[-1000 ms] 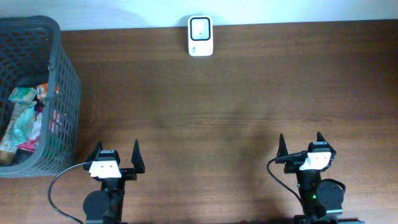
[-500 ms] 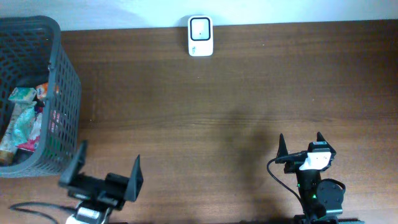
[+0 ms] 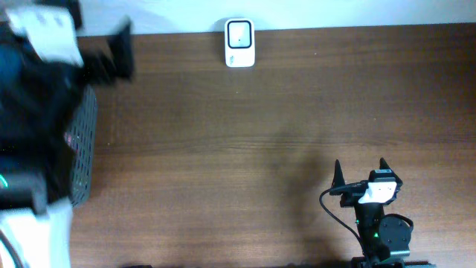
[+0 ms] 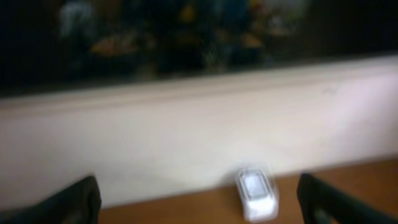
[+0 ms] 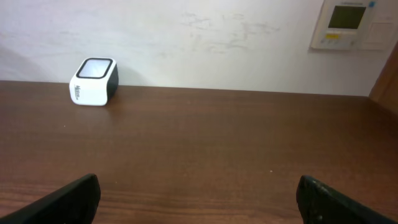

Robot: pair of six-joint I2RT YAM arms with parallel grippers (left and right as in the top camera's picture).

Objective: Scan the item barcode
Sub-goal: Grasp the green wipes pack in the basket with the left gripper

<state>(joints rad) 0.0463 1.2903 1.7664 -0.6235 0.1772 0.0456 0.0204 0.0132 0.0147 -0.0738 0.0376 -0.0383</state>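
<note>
Left claw: the left claw [image 4: 196, 198] stood wide apart with nothing between its two tips; its own camera showed them at the far edges of a blurred view.
Left arm: the left arm [image 3: 33, 112] stood high over the left end of the desk [image 3: 260, 134], close to the overhead camera, large and blurred, above the basket [image 3: 83, 149]. By my reading it was placed there to reach down into the basket.
Right claw: the right claw [image 3: 359, 165] was also fully spread and empty, low at the near edge of the desk and pointing toward the far wall [image 5: 186, 37]. It looked parked, keeping out of the way.
Item: no item was in either claw or on the open desk. It was most likely in the basket, but the arm covered the inside, so I could not tell which one.
Scanner: the scanner [image 3: 239, 43] sat upright at the far edge of the desk, just beside the wall, with its window facing up and toward the arms, ready for a barcode.
Path: bare desk lay between basket and scanner, with nothing standing between them.
Obstacle: the basket's tall mesh side was the one thing to lift over.
Surroundings: a wall panel [image 5: 348, 23] hung at the upper right, well apart from the work.
</note>
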